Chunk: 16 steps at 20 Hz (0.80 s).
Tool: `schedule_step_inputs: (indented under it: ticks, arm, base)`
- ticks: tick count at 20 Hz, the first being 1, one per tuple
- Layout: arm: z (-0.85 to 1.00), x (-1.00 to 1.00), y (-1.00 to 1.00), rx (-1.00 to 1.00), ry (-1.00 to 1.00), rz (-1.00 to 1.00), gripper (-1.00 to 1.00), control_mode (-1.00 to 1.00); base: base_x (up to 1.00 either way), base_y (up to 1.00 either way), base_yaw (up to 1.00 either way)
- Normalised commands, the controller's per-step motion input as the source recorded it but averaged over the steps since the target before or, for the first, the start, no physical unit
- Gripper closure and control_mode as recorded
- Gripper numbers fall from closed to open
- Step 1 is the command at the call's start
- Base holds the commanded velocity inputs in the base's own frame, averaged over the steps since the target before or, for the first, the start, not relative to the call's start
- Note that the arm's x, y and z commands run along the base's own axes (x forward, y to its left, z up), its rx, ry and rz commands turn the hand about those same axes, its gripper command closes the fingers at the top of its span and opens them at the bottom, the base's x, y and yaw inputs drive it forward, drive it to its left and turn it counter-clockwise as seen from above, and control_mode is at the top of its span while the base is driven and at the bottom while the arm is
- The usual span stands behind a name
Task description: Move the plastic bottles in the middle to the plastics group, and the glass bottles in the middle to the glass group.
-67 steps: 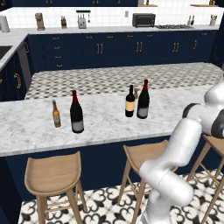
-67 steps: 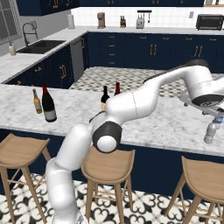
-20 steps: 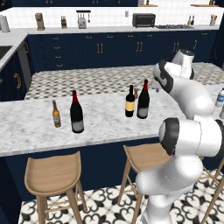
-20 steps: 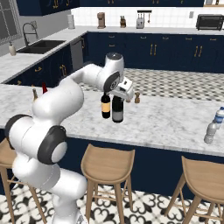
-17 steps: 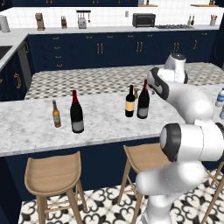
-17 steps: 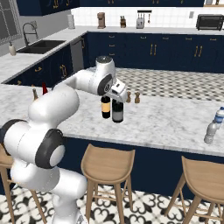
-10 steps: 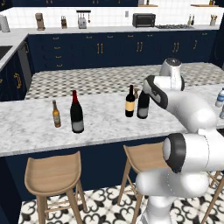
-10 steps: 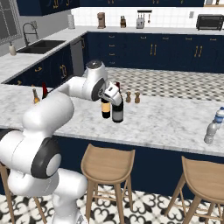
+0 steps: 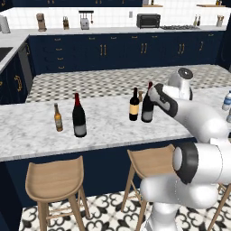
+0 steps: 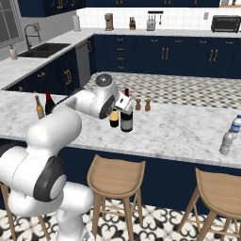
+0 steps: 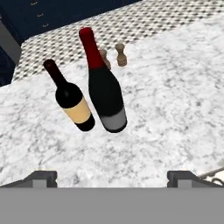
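Observation:
Two dark wine bottles stand side by side mid-counter. One is the taller red-topped bottle; the other is the shorter black-topped bottle with a cream label. My gripper hovers open by the red-topped bottle's neck, nothing between its fingers. At the left end stand an amber beer bottle and a red-topped wine bottle. At the right end a small pale bottle stands beside the blue-capped water bottle.
Two small wooden shakers stand just behind the middle bottles. The marble counter has wooden stools under its front edge. A sink and dark cabinets lie across the aisle.
The arm has swung the open gripper left and down toward the two middle wine bottles. No bottle has moved.

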Motion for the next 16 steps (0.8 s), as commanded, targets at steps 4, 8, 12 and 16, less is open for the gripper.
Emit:
schedule_step_inputs:
  ticks: [4,8,12,16]
  arm:
    - [0.02,0.06,-0.03,-0.21,0.09,-0.02,-1.00,-1.00]
    - [0.00,0.00,-0.11,0.00,-0.04,-0.01,-1.00,-1.00]
    - [0.00,0.14,0.26,-0.08,-0.05,0.05,-1.00,-1.00]
    - [0.04,0.43,0.12,-0.04,-0.07,0.16,-1.00,-1.00]
  base:
    - [0.00,0.00,0.00]
    - [0.00,0.00,0.00]
    - [0.00,0.00,0.00]
    - [0.00,0.00,0.00]
